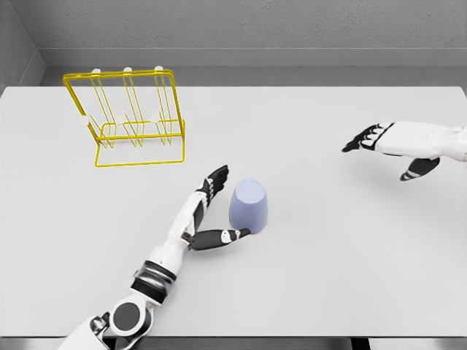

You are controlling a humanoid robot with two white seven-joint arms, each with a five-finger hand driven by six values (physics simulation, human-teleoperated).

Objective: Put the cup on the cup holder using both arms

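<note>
**A:** Start with the biggest thing you have in front of you.

**B:** Your table is a plain, matte, pale grey slab filling most of the view. Toward its far left corner you have the cup holder, a thin yellow wire rack with a rectangular base, leaning uprights and white-tipped pegs along the top.

**A:** And the cup?

**B:** Your cup is smooth and pale lavender-blue, a tapered cylinder that looks to be standing upside down, wider end on the table. It sits about at the table's centre, nearer the front edge than the rack, well apart from it.

**A:** Hands?

**B:** Your left hand lies just beside the cup's left side, fingers straight and spread, thumb reaching under toward the cup's base; you can't tell whether it touches. Your right hand hovers near the right edge, palm down, fingers extended and loosely spread, holding nothing.
</note>
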